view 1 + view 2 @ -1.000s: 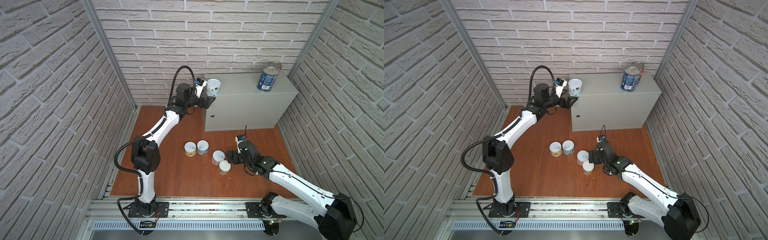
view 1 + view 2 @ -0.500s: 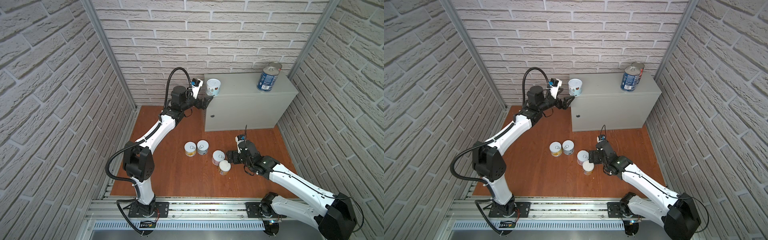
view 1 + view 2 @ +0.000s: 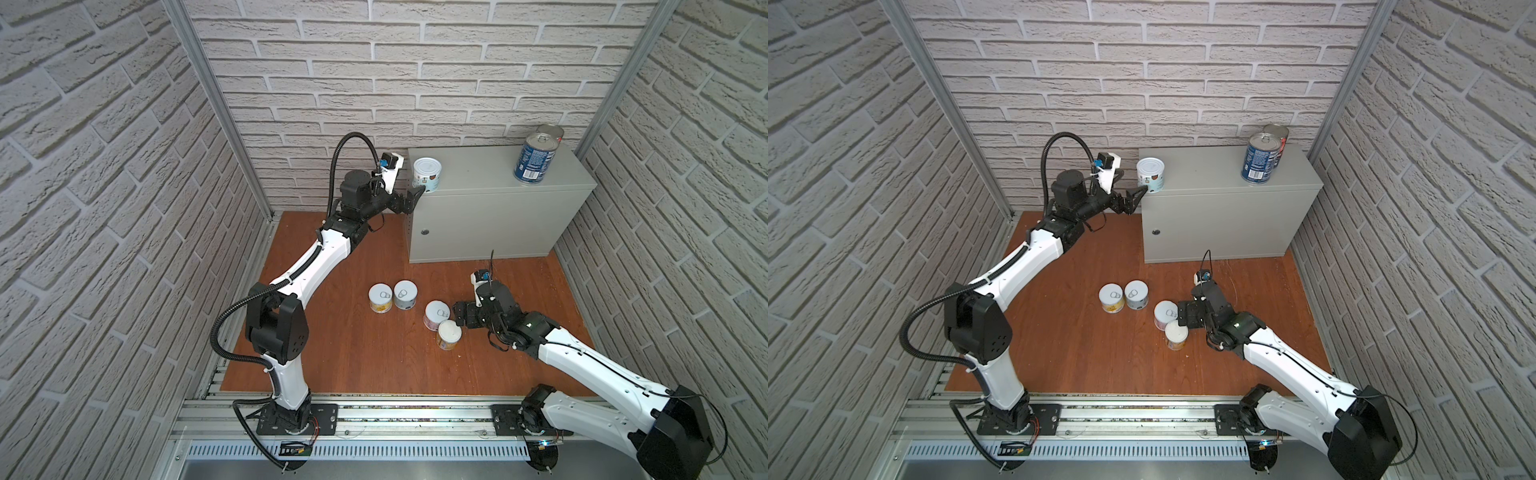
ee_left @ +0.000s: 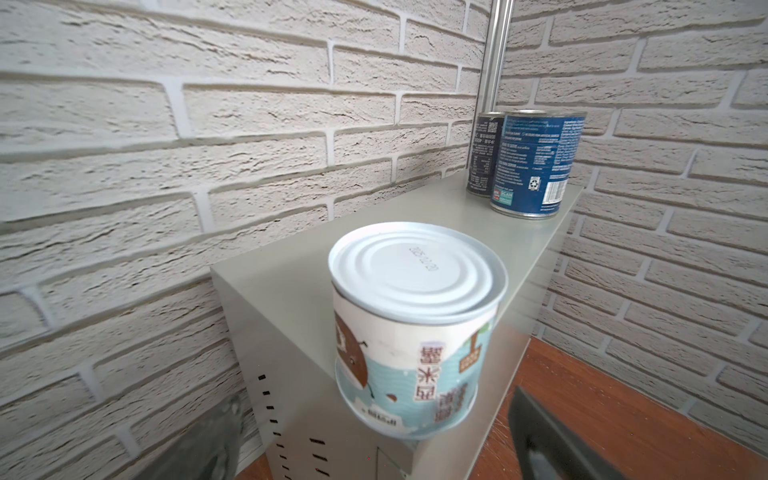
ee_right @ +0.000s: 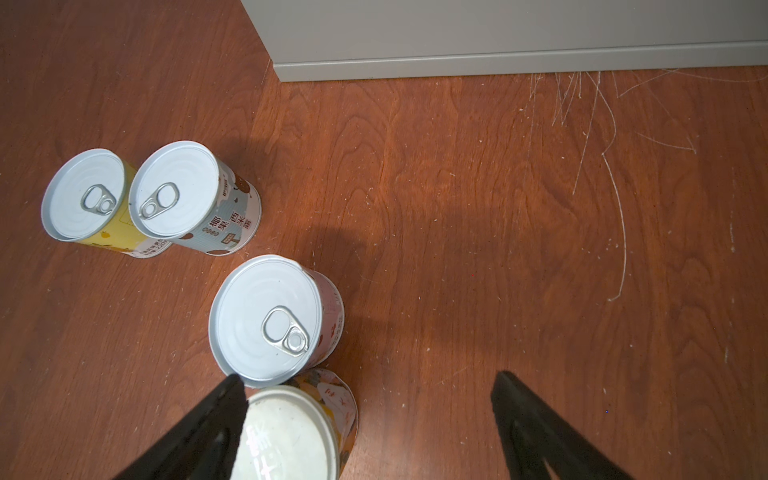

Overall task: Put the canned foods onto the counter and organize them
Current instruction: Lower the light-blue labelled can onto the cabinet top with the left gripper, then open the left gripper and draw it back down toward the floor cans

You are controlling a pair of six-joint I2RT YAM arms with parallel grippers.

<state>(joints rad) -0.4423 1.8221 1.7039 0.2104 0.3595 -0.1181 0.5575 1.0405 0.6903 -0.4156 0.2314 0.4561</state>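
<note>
- Top views, counter level. In both top views the counter [image 3: 478, 178] carries three of the seven cans. A pale-blue can [image 3: 427, 174] stands upright at the front corner on the left arm's side. A blue-labelled tin [image 3: 534, 160] stands at the far end with a dark-labelled tin [image 3: 549, 132] just behind it. The left gripper [image 3: 411, 195] hangs just beside the pale-blue can with its fingers apart, clear of the can and gripping nothing.
- Top views, floor level. Four cans stand upright on the wooden floor [image 3: 1079, 353]. The yellow can [image 3: 1111, 297] touches the grey can [image 3: 1136, 294], and the pink can [image 3: 1165, 314] touches the orange can [image 3: 1176, 334]. The right gripper [image 3: 1185, 314] sits low, just beside the pink and orange pair (the left gripper is well apart from them, up at counter height).
- Left wrist view. The pale-blue can stands beyond the tips of the spread fingers [image 4: 552, 440]. Its base is very near the counter's corner edge (overhang can be neither confirmed nor excluded).
- Right wrist view. The fingers [image 5: 536, 428] are spread wide with nothing clamped. The orange can lies within the gap but hard toward one finger. That finger's tip shows at the seam between the orange and pink cans, and contact cannot be determined.
- Coming move (a judgement). The right arm is the nearer one, and the orange can is the likely next pick. Its long axis is vertical, so the jaws must close across its diameter. A sideways shift is probably needed first to centre the can between the fingers.
</note>
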